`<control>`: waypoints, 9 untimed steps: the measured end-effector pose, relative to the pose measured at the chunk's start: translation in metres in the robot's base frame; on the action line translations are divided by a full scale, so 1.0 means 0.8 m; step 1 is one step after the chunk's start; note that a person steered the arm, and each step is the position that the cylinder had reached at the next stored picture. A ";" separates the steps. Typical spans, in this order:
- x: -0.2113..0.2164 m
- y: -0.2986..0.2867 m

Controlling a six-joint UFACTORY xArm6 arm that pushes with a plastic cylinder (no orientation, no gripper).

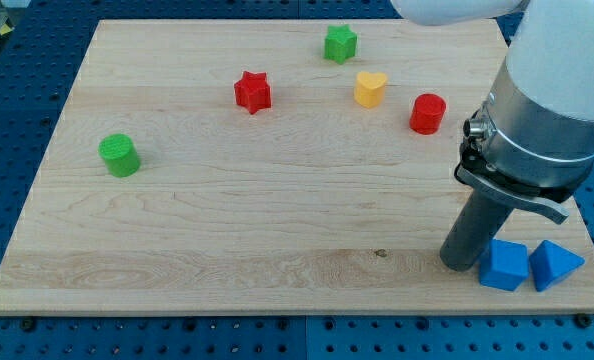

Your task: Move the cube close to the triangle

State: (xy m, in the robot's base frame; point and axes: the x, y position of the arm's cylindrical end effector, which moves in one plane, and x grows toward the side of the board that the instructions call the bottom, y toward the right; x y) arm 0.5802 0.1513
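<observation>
The blue cube (504, 265) lies near the board's bottom right corner. The blue triangle (554, 264) lies just to its right, a narrow gap between them. My tip (460, 264) rests on the board right against the cube's left side; the thick dark rod and the grey arm rise above it toward the view's top right.
A red cylinder (428, 113), a yellow heart (370, 89), a green star (341, 43) and a red star (252, 92) lie across the upper board. A green cylinder (119, 155) sits at the left. The wooden board (227, 220) ends just past the triangle.
</observation>
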 end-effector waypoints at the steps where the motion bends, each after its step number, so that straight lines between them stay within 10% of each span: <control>1: 0.000 0.003; 5: -0.021 0.023; 9: -0.182 0.032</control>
